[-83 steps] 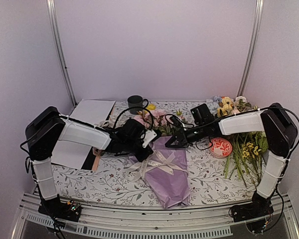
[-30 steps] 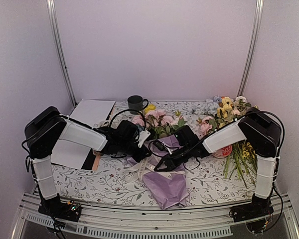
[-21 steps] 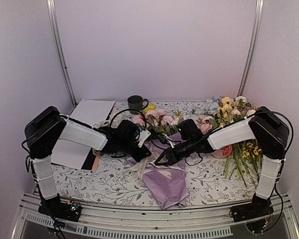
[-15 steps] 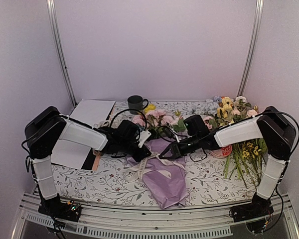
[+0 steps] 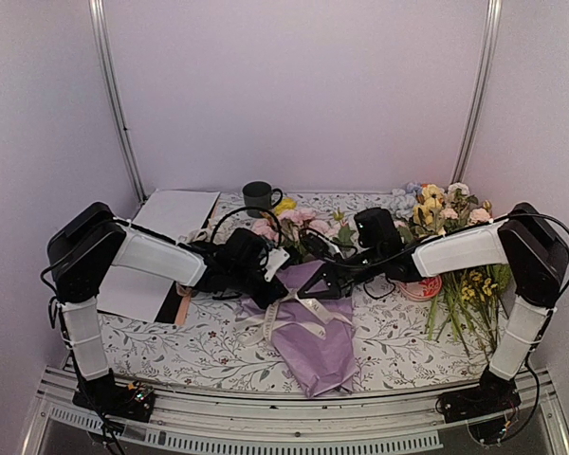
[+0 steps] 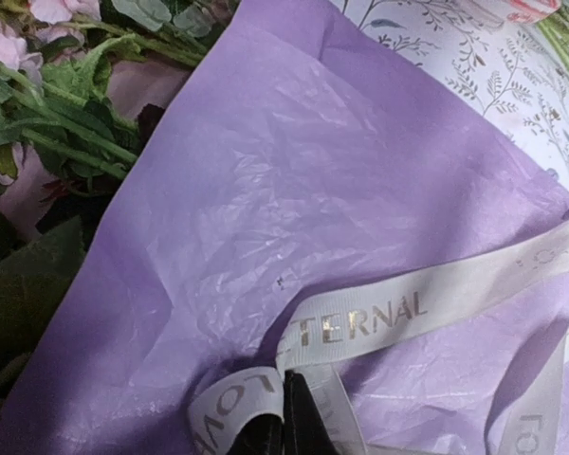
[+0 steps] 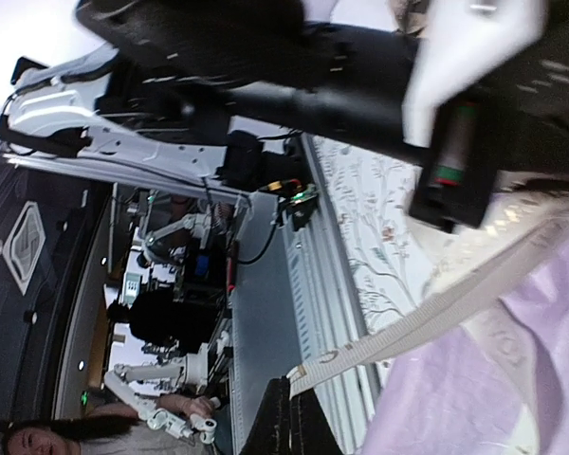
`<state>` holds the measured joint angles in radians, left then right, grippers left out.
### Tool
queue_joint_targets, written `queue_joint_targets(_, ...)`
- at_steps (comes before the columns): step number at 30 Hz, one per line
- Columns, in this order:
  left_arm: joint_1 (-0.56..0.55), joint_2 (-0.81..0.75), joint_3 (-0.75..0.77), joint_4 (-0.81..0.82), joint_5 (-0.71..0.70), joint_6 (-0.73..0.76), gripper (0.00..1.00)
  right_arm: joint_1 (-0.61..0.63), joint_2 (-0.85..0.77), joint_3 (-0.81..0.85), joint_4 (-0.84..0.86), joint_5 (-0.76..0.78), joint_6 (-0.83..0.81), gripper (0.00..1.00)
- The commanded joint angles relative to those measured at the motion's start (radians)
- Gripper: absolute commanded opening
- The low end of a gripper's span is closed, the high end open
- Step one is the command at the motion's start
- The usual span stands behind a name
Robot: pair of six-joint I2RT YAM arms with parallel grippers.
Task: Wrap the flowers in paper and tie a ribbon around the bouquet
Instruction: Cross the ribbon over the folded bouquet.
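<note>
The bouquet (image 5: 318, 346) lies in the middle of the table, a cone of lilac paper (image 6: 294, 190) with its narrow end toward me. Pink flowers (image 5: 303, 227) and green stems (image 6: 57, 123) show at its far, wide end. A cream ribbon (image 6: 389, 318) printed with gold letters crosses the paper. My left gripper (image 6: 284, 431) is shut on a loop of the ribbon at the cone's left side (image 5: 284, 296). My right gripper (image 7: 289, 417) is shut on the ribbon's free end (image 7: 308, 372), which runs taut from the bouquet (image 7: 484, 379). In the top view the right gripper (image 5: 313, 292) hangs just right of the left one.
A black mug (image 5: 258, 196) stands at the back. A flat white sheet (image 5: 171, 213) lies at the back left. Loose long-stemmed flowers (image 5: 460, 275) and a red round disc (image 5: 420, 281) lie at the right. A metal rail (image 5: 294, 427) runs along the near edge.
My right gripper has drawn back up and to the right from low over the bouquet, pulling the ribbon end taut. The left gripper has stayed put on its loop.
</note>
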<state>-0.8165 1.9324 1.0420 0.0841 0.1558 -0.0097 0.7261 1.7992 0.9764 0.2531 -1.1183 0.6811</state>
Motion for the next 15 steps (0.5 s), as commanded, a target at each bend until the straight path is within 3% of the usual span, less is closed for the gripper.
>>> queue_joint_targets(1,-0.005,0.024,0.007,-0.030,-0.027,0.012,0.00,0.033,-0.042,0.033,0.045,-0.100,0.101,0.00)
queue_joint_targets(5,-0.005,0.024,0.003,-0.026,-0.027,0.011,0.00,-0.062,-0.058,-0.028,-0.076,0.093,0.085,0.00)
queue_joint_targets(9,-0.005,0.018,0.008,-0.024,-0.022,0.007,0.00,-0.114,0.006,-0.030,-0.300,0.380,-0.063,0.00)
queue_joint_targets(11,-0.007,0.007,0.013,-0.024,-0.016,0.007,0.00,-0.114,0.063,-0.024,-0.327,0.397,-0.112,0.00)
queue_joint_targets(15,-0.011,-0.024,0.017,-0.026,-0.012,0.008,0.10,-0.113,0.140,-0.034,-0.338,0.435,-0.131,0.00)
